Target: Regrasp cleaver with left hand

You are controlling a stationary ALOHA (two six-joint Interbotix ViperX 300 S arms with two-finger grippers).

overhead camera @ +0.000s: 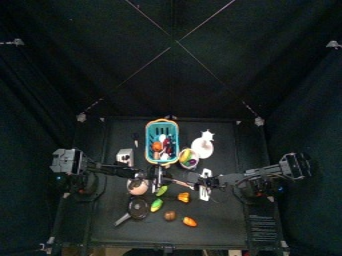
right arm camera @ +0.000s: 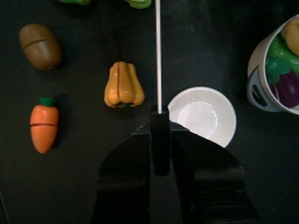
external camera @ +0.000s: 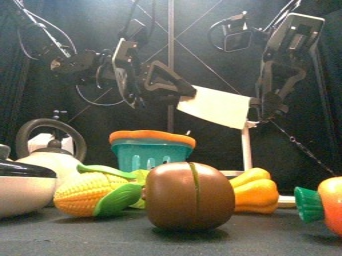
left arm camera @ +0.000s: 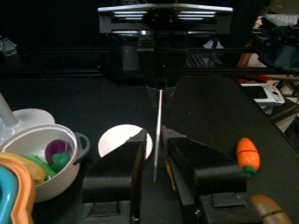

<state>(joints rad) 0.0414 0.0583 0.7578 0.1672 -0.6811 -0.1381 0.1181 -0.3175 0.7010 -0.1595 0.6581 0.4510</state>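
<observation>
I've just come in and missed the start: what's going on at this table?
The right robot arm holds a white cleaver in the air above the table. The left hand is open around it and the right hand is closed on it from opposite sides, as in a handover. Below lie toy foods: corn, a potato, a carrot and a teal basket.

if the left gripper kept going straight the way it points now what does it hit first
Most likely the right gripper. The left gripper is open around the cleaver from one side, and the right arm holds the same blade from the other, facing it. The left wrist view shows that arm dead ahead, though depth is hard to judge.
</observation>
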